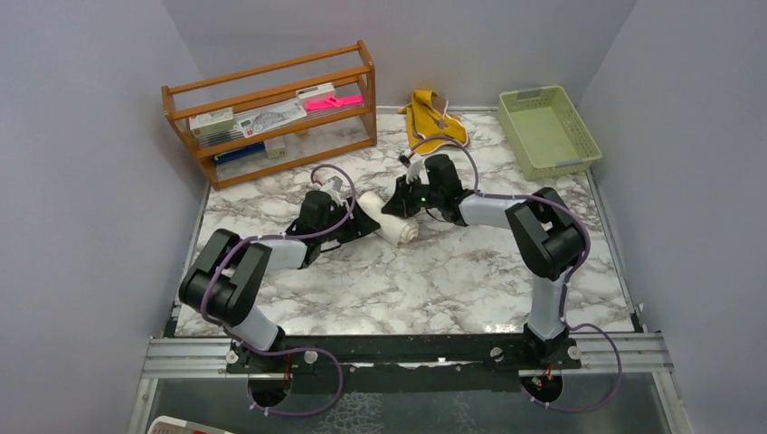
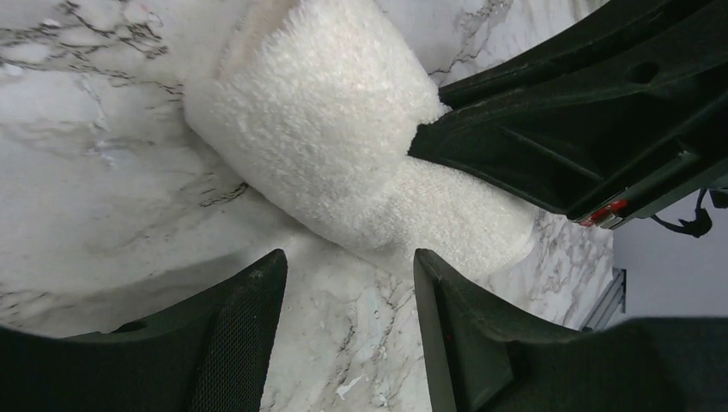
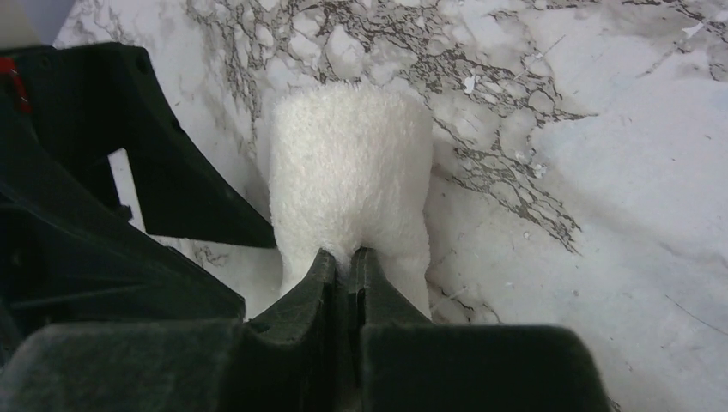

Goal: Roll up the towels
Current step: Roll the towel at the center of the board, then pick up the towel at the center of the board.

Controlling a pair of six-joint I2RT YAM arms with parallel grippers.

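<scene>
The cream-white towel (image 1: 392,222) lies as a thick roll in the middle of the marble table, between both grippers. My right gripper (image 1: 404,204) is shut, its tips pinching a fold of the roll's pile (image 3: 348,163) in the right wrist view (image 3: 345,257). Just left of the roll, my left gripper (image 1: 364,217) stands open. Its fingers (image 2: 348,266) straddle bare marble, with the roll (image 2: 335,146) just beyond the tips and the right-hand fingertip touching its edge. The mustard-yellow towel (image 1: 432,119) lies crumpled at the back of the table.
A wooden shelf rack (image 1: 271,113) with papers and a pink item stands at the back left. A pale green basket (image 1: 547,131) sits at the back right. Grey walls close in the table on three sides.
</scene>
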